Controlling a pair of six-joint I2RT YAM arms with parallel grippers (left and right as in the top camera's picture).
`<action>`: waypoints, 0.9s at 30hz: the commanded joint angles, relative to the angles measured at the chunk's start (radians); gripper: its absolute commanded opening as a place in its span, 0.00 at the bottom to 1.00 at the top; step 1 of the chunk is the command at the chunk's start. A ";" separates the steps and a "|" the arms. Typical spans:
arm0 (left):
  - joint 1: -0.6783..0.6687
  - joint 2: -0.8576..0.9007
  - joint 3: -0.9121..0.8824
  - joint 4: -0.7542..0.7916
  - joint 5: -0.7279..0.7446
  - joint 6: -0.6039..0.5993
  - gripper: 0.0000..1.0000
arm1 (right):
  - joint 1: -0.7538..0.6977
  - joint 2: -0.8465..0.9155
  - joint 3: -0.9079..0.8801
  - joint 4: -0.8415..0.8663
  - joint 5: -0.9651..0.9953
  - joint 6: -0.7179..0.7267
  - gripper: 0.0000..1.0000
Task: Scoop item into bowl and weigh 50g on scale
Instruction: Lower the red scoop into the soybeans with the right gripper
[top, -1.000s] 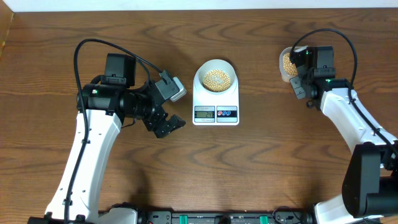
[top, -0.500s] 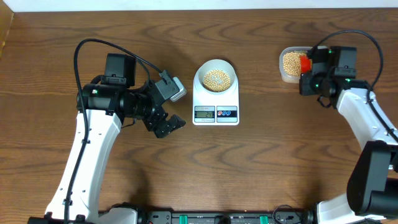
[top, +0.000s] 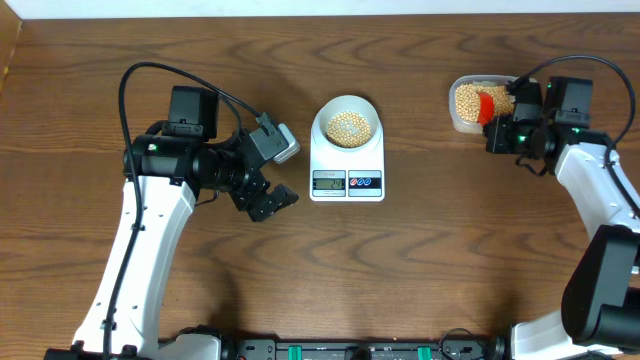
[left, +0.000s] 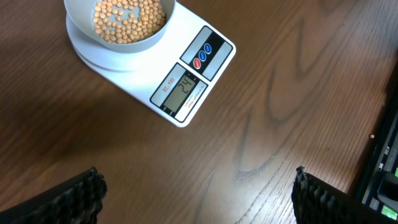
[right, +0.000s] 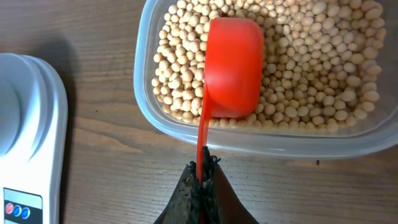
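Observation:
The pale bowl sits on the white scale and holds a layer of tan beans; the display seems to read 24. More beans fill the clear tub at the right. My right gripper is shut on the thin handle of a red scoop, whose cup lies in the tub's beans with its back toward the camera. The same right gripper stands just outside the tub's near rim. My left gripper hovers wide open left of the scale, with nothing between its fingers.
The tub's near wall lies between the right gripper and the scoop's cup. The scale's edge is a short way left of the tub. Bare wooden table lies under the left gripper.
The right gripper has turned almost on the spot; the red scoop now shows lying in the tub's beans. The left arm has not moved.

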 joint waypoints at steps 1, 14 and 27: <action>0.005 -0.014 0.015 -0.001 -0.005 0.013 0.98 | -0.026 0.019 0.002 -0.020 -0.095 0.029 0.01; 0.005 -0.014 0.015 -0.002 -0.005 0.013 0.98 | -0.078 0.022 0.002 -0.026 -0.200 0.077 0.01; 0.005 -0.014 0.015 -0.002 -0.005 0.013 0.98 | -0.153 0.073 0.001 -0.026 -0.287 0.095 0.01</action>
